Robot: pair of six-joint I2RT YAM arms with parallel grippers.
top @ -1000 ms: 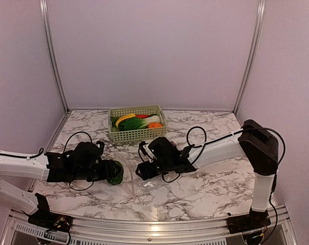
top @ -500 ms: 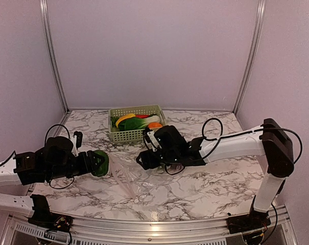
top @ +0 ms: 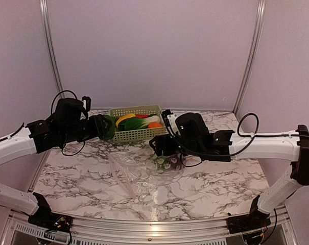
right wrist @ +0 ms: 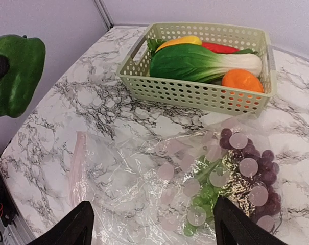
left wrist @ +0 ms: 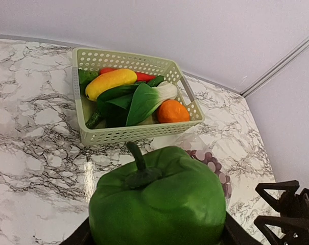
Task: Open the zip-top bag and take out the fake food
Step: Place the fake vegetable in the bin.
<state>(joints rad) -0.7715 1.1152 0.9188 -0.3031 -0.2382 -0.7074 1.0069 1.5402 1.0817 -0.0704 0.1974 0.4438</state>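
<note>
On the marble table (top: 220, 189), between your two arms, the clear zip-top bag (right wrist: 139, 168) lies flat and crinkled just in front of a pale green lattice basket (right wrist: 195, 94). A pink zip strip (right wrist: 75, 158) runs along the bag's edge on the left arm's side. A purple grape bunch (right wrist: 256, 163) and a few small green pieces (right wrist: 205, 196) show through the plastic at the opposite end, close to the basket's right corner.

Your left gripper (top: 97, 127) hangs above the table at the basket's left end. Its jaws are clamped around a green bell pepper (left wrist: 157, 204), whose stem points up. Your right gripper (right wrist: 151, 202) hovers over the bag near the grapes, jaws spread wide with nothing between them.

Other fake food (left wrist: 139, 97) fills the basket: a yellow piece, a red one, a leafy green-and-white vegetable and an orange ball.
</note>
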